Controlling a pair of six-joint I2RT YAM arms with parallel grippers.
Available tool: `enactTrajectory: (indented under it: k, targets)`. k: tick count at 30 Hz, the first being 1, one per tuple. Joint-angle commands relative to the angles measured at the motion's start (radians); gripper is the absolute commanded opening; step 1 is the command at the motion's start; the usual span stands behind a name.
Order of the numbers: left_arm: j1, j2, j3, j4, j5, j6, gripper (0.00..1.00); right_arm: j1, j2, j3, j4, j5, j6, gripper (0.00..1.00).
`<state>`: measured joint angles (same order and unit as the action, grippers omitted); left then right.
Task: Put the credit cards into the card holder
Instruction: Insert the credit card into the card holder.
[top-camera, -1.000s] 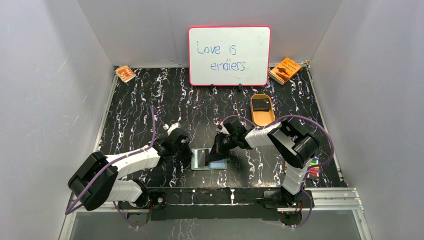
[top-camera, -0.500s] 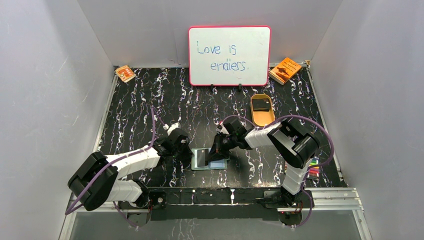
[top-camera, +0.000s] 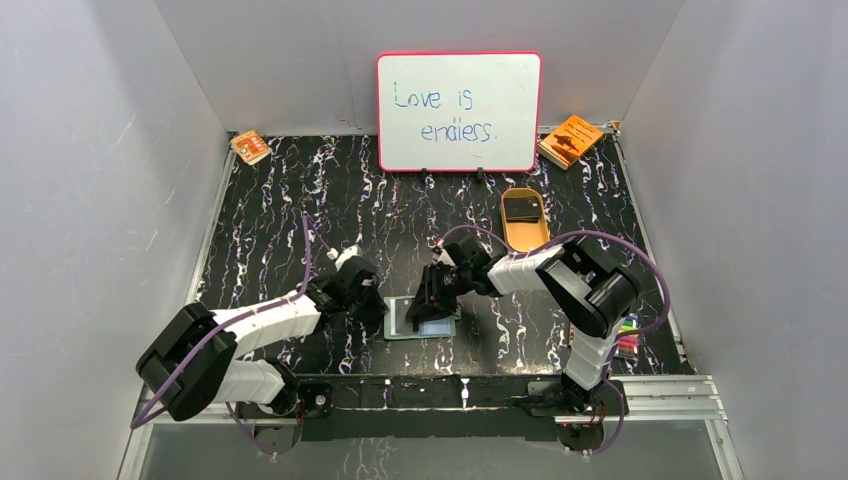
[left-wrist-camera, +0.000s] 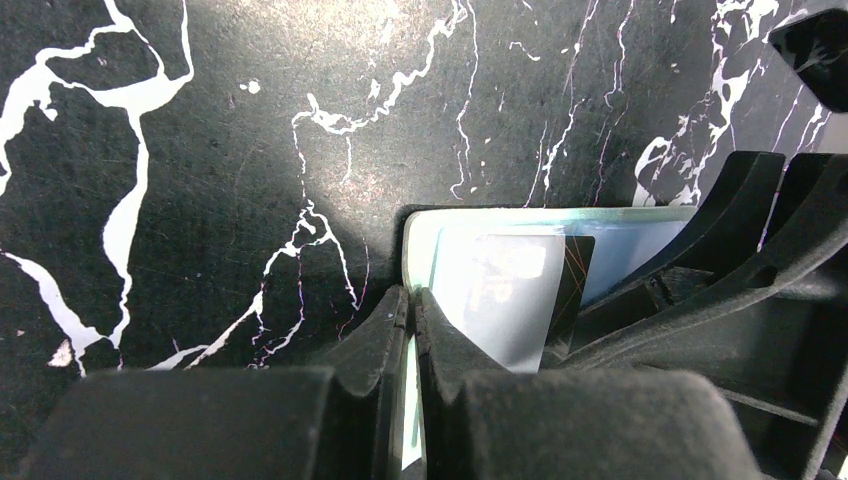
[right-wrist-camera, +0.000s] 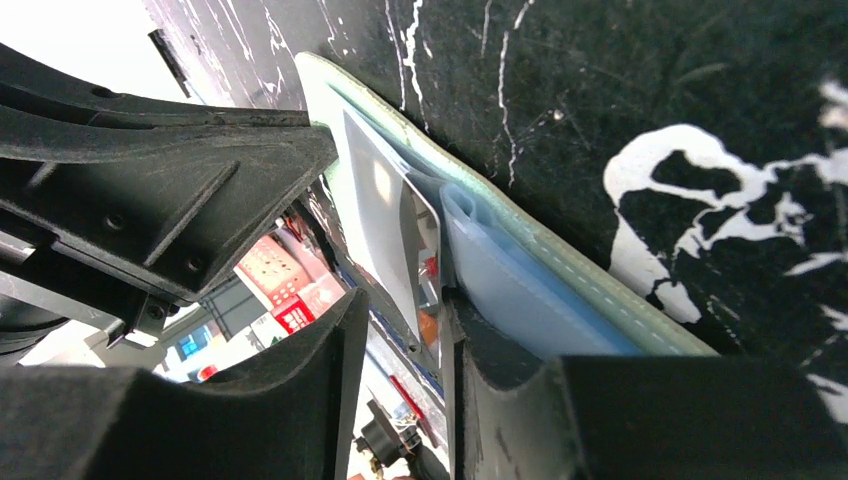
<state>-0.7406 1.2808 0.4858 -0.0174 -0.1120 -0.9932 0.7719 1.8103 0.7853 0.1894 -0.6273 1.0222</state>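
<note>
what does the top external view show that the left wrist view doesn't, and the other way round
Only top external: the pink-framed whiteboard, an orange booklet, the tan oval tray and both arms whole. Only left wrist: the left pincer shut on the edge of the flat grey-green card holder, a thin dark credit card lying against its pale inside. Both share: that holder, the card, and the black white-veined table.
</note>
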Motion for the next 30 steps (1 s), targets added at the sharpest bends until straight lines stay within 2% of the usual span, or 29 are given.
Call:
enactTrajectory:
  k: [1,23,30]
  targets:
    - [-0.001,0.031,-0.039,-0.096,0.006,0.012,0.01,0.003,-0.045,0.045,-0.053,0.043,-0.045,0.43]
    - [0.0,0.032,-0.036,-0.086,0.02,0.022,0.0,0.047,0.026,0.162,-0.156,0.041,-0.113,0.44]
    - [-0.001,0.0,-0.038,-0.1,0.008,0.021,0.11,0.049,0.014,0.171,-0.188,0.062,-0.129,0.47]
